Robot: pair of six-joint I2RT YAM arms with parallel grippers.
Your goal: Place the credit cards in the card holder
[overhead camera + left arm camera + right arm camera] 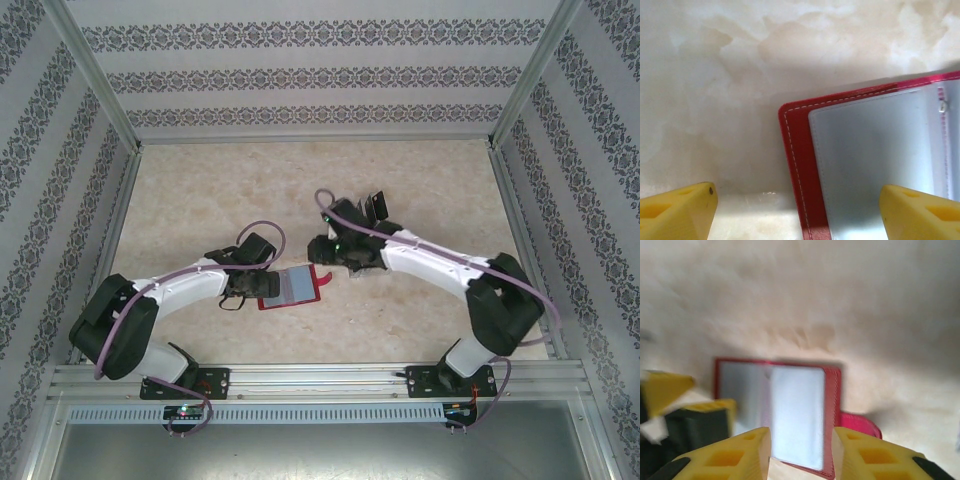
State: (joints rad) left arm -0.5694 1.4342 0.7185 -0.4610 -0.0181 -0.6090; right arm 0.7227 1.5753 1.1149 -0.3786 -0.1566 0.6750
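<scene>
The card holder (pixel 292 288) lies open on the table, red with a grey inside (pixel 875 150) and its snap tab (pixel 860 424) sticking out to the right. My left gripper (pixel 258 288) is open wide at the holder's left edge, its yellow fingers (pixel 677 212) straddling the red border. My right gripper (pixel 320 262) hovers well above the table near the holder's right end (pixel 797 415), open, with nothing between its fingers (pixel 730 457). Dark upright shapes behind the right arm look like the credit cards (pixel 376 206), partly hidden.
The table (pixel 200 200) is pale marbled stone, walled by patterned panels on three sides. A metal rail (pixel 320 385) carries both arm bases at the near edge. The left gripper's yellow fingers (pixel 665 390) show at the left of the right wrist view.
</scene>
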